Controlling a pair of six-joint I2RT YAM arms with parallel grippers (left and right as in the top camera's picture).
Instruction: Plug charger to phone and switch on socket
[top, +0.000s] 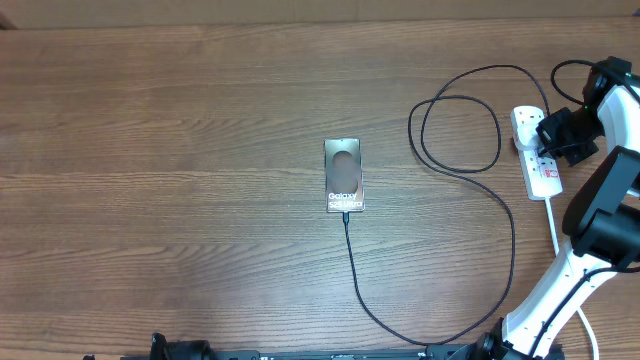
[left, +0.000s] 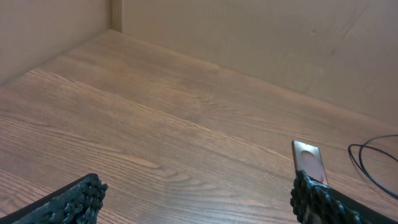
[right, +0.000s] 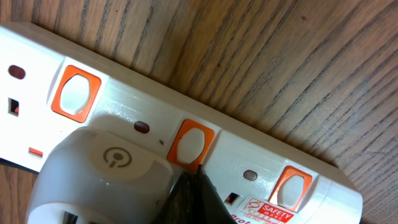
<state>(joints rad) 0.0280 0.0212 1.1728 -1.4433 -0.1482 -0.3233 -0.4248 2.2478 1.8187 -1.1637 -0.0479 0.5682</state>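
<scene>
Pressing is what this needs, not gripping. The socket (top: 545, 178) sits directly under the right jaws, which are shut tight and hold nothing. Their joined tip is right at the middle orange switch (right: 189, 144) and looks to touch its lower edge. I judge the switch a small stiff rocker, so I want a straight push down. The strip is probably light plastic and could skid on the counter (top: 150, 150) if I push sideways. It's white and long, with orange-framed rockers, a red safety label, and a pale adapter (right: 106, 171) plugged in just beside the tip. The charger (top: 350, 250) is a thin, limp black cable looping away to the right jaws' left, its end meeting the near short edge of the phone (top: 344, 176). I read that as plugged. The phone is flat, dark and likely slick, with white lettering. The left jaws are wide apart and empty, the phone ahead to their right, well apart.
</scene>
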